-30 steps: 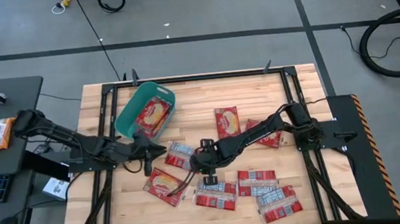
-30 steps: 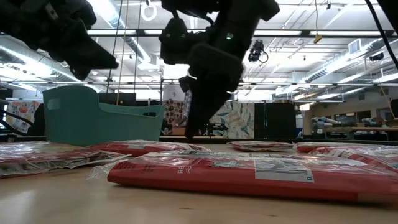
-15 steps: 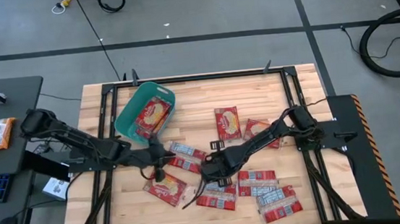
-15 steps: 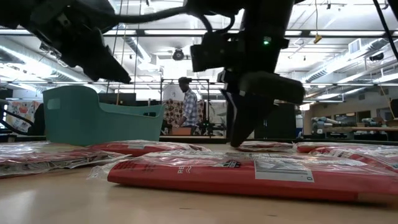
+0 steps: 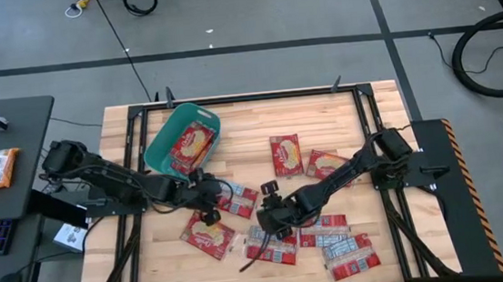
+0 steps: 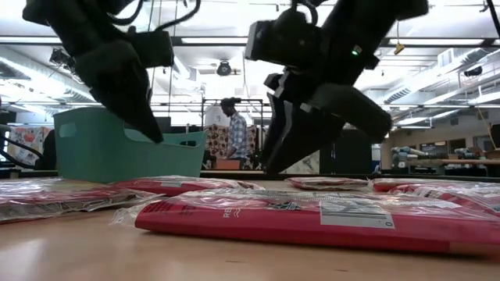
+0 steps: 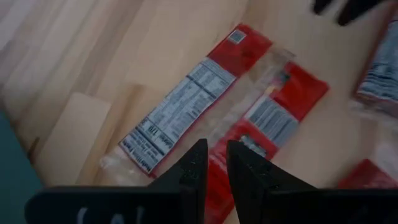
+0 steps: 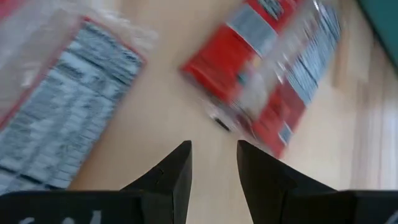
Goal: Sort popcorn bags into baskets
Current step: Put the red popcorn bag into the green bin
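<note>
On the table [image 5: 151, 250], both empty narrow-gapped grippers flank 1 popcorn bag [image 5: 237, 196].

A pale wooden plank tabletop [image 5: 249, 114] with a dark metal frame carries everything. Near its far left part stands a teal basket [image 5: 162, 140]. Red popcorn bags [image 5: 286, 154] lie flat and scattered across the middle and near side, some showing cream ovals, others white label panels, a few overlapping.

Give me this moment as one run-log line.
left claw: empty, over label-up bag | right claw: empty, mid-table | basket: at least two bags inside
</note>
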